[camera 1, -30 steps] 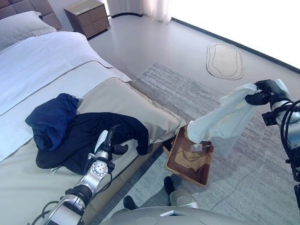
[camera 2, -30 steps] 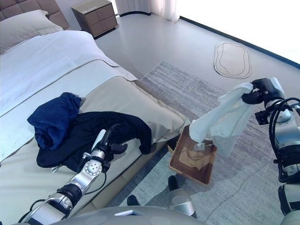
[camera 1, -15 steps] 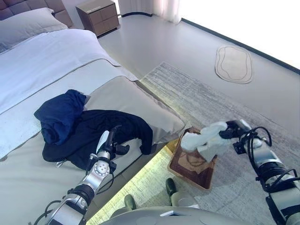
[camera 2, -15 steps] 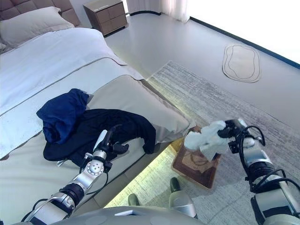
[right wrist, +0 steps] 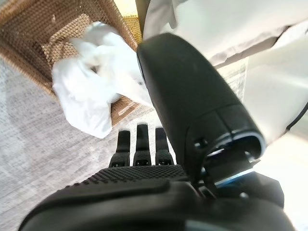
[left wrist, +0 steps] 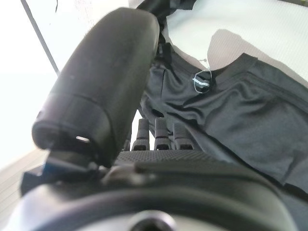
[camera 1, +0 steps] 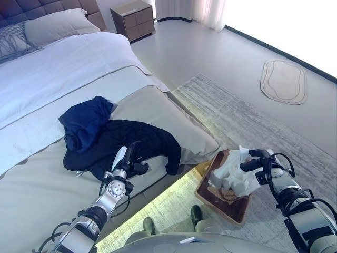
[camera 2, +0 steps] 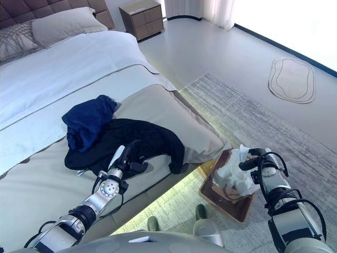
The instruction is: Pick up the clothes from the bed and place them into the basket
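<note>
A white garment (camera 1: 231, 171) lies bunched in the brown wicker basket (camera 1: 238, 214) on the floor beside the bed, partly over its rim; it also shows in the right wrist view (right wrist: 96, 86). My right hand (camera 1: 257, 158) hangs just above it, open, with its fingers (right wrist: 139, 142) straight and still touching the cloth. A black garment (camera 1: 142, 139) and a navy blue garment (camera 1: 84, 121) lie together on the beige bed cover. My left hand (camera 1: 128, 158) rests open at the black garment's near edge (left wrist: 231, 96).
The bed (camera 1: 47, 195) fills the left side, with pillows (camera 1: 58, 26) at its head and a nightstand (camera 1: 136, 18) beyond. The basket stands on a grey carpet (camera 1: 237, 116). A small oval rug (camera 1: 284, 81) lies further off.
My right hand has come down from high above the basket, the white garment has gone into the basket, and the hand has let go. The camera has shifted. My left hand has stayed put.
</note>
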### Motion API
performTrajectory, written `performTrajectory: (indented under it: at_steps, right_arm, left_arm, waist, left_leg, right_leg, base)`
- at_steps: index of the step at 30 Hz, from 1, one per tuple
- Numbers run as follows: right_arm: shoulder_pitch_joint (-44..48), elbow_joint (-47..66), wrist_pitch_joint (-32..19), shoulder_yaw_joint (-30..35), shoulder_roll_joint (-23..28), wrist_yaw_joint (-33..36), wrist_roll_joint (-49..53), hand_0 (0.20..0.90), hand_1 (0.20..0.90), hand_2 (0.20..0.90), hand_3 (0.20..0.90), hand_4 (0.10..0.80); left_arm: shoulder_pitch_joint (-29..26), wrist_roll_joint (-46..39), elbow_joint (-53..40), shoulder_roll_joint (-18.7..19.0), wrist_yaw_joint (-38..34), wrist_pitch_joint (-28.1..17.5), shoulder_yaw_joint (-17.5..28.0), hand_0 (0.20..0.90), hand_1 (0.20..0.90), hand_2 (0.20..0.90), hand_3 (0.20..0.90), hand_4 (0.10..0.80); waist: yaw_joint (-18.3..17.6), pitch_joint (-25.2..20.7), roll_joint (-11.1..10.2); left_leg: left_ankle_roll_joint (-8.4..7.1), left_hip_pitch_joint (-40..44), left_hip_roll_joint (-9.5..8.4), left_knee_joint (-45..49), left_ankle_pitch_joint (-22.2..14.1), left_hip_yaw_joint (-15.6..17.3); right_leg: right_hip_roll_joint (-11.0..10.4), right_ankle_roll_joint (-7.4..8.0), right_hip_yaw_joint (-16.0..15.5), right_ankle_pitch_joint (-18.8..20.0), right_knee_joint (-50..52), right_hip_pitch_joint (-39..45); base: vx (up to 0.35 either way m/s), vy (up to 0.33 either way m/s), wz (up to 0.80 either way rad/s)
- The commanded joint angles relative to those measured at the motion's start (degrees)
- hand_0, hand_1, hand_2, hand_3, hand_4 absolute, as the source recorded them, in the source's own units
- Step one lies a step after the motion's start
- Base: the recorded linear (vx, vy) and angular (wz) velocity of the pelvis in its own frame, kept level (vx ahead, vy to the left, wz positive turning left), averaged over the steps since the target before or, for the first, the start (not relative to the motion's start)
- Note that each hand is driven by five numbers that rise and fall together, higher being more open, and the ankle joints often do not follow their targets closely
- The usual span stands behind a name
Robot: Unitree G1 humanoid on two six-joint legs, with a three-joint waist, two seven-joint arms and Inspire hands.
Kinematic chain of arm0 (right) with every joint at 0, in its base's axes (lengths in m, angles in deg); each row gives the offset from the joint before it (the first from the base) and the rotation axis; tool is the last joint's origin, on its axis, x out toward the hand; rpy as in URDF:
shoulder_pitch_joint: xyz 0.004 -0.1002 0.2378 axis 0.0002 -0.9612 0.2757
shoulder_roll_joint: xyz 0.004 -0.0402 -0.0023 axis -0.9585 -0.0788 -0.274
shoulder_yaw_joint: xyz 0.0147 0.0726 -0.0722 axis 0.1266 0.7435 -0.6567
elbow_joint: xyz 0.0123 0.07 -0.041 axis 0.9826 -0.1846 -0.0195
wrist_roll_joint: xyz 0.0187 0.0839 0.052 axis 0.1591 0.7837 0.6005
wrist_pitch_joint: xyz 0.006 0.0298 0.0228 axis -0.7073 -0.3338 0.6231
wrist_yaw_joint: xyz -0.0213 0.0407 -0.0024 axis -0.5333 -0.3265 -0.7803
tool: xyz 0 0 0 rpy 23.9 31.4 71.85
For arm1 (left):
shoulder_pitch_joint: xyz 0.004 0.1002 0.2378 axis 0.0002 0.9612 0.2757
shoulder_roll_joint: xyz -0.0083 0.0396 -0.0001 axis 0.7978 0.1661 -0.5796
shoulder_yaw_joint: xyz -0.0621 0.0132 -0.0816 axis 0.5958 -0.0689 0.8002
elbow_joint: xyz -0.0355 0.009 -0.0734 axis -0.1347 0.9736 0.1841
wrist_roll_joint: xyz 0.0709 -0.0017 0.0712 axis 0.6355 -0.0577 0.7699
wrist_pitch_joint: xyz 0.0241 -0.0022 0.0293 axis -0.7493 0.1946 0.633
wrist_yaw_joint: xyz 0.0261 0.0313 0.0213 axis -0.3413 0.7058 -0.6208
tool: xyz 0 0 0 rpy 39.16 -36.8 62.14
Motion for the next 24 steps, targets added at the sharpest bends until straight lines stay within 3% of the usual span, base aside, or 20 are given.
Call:
performTrajectory:
  at_steps: [1,10,13,15,24]
  right_arm:
    - [7.55,-0.25,-3.56,-1.96,2.54,4.51,-3.09,0.900,0.900,0.900,0.900,0.800]
    - [11.30,10.23,0.37,-6.70,4.77,12.00,-15.03,0.900,0.900,0.900,0.900,0.800]
    - [12.59,13.65,4.18,-7.47,4.27,13.43,-16.26,0.900,0.900,0.900,0.900,0.800]
    - [13.27,13.96,9.19,-7.99,3.90,8.55,-16.18,0.900,0.900,0.900,0.900,0.800]
    - [21.85,22.08,4.65,-14.58,4.18,10.95,-24.00,0.900,0.900,0.900,0.900,0.800]
  left_arm:
    - [-6.10,0.10,0.79,1.18,-2.92,-5.13,-0.79,0.900,0.900,0.900,0.900,0.800]
    - [-5.75,-0.52,-0.33,0.89,-5.59,-4.19,0.47,0.900,0.900,0.900,0.900,0.800]
    - [-5.35,-1.12,-1.23,0.84,-6.39,-3.42,0.98,0.900,0.900,0.900,0.900,0.800]
    - [-5.20,-1.13,-1.84,0.79,-6.67,-2.78,1.78,0.900,0.900,0.900,0.900,0.800]
    - [-4.09,-1.39,-3.05,1.31,-9.08,-1.40,3.95,0.900,0.900,0.900,0.900,0.800]
  waist:
    - [1.13,-1.65,-2.25]
    - [2.43,-1.13,-2.59]
    - [3.02,-1.09,-2.49]
    - [3.58,-1.21,-2.52]
    - [7.01,-1.75,-3.07]
  left_leg:
    - [1.22,-0.34,-2.67,0.14,-2.97,-2.91]
    - [1.24,-1.21,-3.26,0.14,-2.64,-4.35]
    - [1.16,-1.37,-3.48,0.14,-2.51,-5.00]
    - [1.07,-1.73,-3.59,0.14,-2.34,-5.54]
    - [1.32,-2.35,-4.81,0.14,-1.97,-8.69]
  right_leg:
    - [1.71,-0.89,-0.47,-0.44,2.90,-0.17]
    - [1.51,-1.06,-1.61,-0.53,2.61,0.05]
    - [1.34,-1.25,-2.14,-0.89,2.89,0.18]
    - [1.26,-1.41,-2.41,-1.15,2.88,0.36]
    - [0.49,-1.63,-5.34,-1.11,1.81,1.56]
  base:
    - [-0.003,-0.004,0.04]
    - [-0.012,-0.006,0.04]
    - [0.007,0.006,0.13]
    - [-0.001,0.008,0.17]
    - [0.021,0.002,0.20]
